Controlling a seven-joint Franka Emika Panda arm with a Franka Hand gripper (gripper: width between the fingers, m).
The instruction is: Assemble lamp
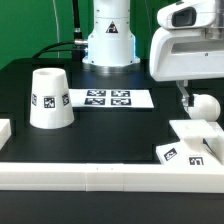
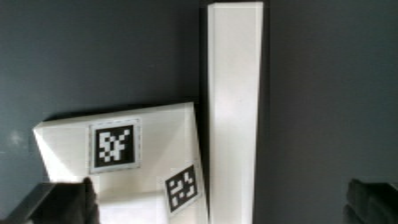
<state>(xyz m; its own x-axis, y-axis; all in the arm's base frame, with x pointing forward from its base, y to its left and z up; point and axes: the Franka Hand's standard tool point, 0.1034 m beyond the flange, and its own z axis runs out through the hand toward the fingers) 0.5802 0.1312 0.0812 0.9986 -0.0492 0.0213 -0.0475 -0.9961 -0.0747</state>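
Note:
The white square lamp base (image 1: 188,150) lies at the front on the exterior view's right, tags on top. It also shows in the wrist view (image 2: 125,150), below the gripper. The round-headed bulb (image 1: 205,105) sits just behind the base, beside the fingers; the wrist view does not show it. The tapered shade (image 1: 50,98) stands mouth down on the exterior view's left. My gripper (image 1: 187,100) hangs over the far part of the base. In the wrist view the gripper (image 2: 217,205) has its fingers (image 2: 63,205) wide apart with nothing between them.
The marker board (image 1: 105,99) lies in the middle at the back, in front of the robot's pedestal (image 1: 108,40). A long white border rail (image 1: 100,176) runs along the front edge. Another rail (image 2: 235,100) runs beside the base in the wrist view.

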